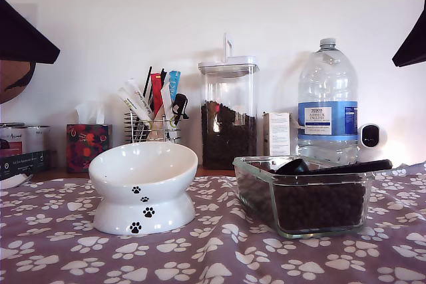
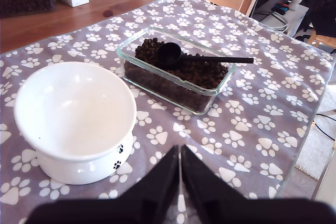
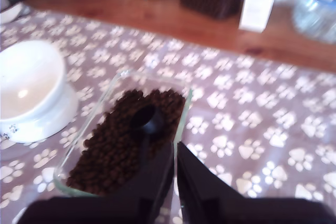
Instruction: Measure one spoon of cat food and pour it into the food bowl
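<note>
The white food bowl (image 1: 143,214) with black paw prints stands empty on the paw-print cloth, at the exterior view's left. To its right, a clear glass dish (image 1: 256,184) holds dark cat food (image 1: 319,205). The black spoon (image 1: 333,166) lies on the kibble, handle across the dish rim. My first gripper (image 2: 180,148) hangs shut and empty above the cloth, short of the bowl (image 2: 79,167), spoon (image 2: 169,53) and kibble (image 2: 202,73). My second gripper (image 3: 175,145) is shut and empty over the near end of the dish, above the spoon (image 3: 150,119) and kibble (image 3: 113,148); the bowl (image 3: 52,114) is beside it.
Along the back wall stand a tall lidded jar of kibble (image 1: 228,131), a large water bottle (image 1: 327,98), a white carton (image 1: 279,133), a wire rack of utensils (image 1: 154,114) and a tissue box (image 1: 86,144). Dark arm parts (image 1: 20,31) fill the exterior view's upper corners. The table edge (image 2: 315,129) drops off to the right of the dish.
</note>
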Robot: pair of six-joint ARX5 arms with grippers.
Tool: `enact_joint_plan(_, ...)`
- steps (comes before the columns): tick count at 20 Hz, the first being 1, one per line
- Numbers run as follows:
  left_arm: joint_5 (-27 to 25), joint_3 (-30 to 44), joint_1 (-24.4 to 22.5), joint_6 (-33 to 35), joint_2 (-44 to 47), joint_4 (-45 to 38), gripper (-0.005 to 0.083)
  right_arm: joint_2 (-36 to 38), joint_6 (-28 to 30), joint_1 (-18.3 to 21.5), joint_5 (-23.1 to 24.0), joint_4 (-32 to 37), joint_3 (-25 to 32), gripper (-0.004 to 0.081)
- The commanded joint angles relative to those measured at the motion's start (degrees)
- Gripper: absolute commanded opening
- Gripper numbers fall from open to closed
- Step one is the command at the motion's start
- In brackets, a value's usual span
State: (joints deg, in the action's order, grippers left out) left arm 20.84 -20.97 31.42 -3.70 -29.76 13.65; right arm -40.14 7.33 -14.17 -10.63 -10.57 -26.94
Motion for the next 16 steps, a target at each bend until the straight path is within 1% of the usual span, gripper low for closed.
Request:
enact_joint_plan(1,-0.11,0.92,0.15,0.28,-0.28,-0.98,-0.0019,1.7,-1.6,-3.5,2.97,3.37,5.2,-0.0011)
enact_joint_plan(4,-0.09,0.92,0.15,0.46,-0.31,-2.49,-0.0019,4.04,-4.46,-10.56,11.08,7.89,9.38,-0.0011)
enact_joint_plan(6,-0.11,0.92,0.15,0.74,-0.85,-2.54,-0.0019,4.0,-4.26,-14.93,14.4,8.02,10.4,-0.0011)
enact_joint_plan(8,-0.11,0.92,0.15,0.68,-1.95,-2.78,-0.0019,3.54,-3.82,-18.01,14.69,7.89,10.47,-0.0011)
enact_joint_plan(10,-0.11,0.92,0.22,0.7,-3.15,-3.13,-0.0019,2.89,-2.51,-19.34,14.67,6.14,10.47,0.0004)
enact_joint_plan(12,-0.09,0.92,0.22,0.7,-4.09,-3.23,-0.0019,1.33,-2.43,-19.45,14.69,6.91,10.47,0.0078)
enact_joint_plan(14,-0.11,0.92,0.22,0.68,-4.37,-3.17,-0.0019,-0.48,-0.9,-19.06,15.02,7.74,10.47,0.015)
enact_joint_plan(16,-0.15,0.92,0.22,0.68,-4.37,-3.15,-0.0019,-2.23,-0.55,-18.67,15.3,7.89,10.47,0.0161)
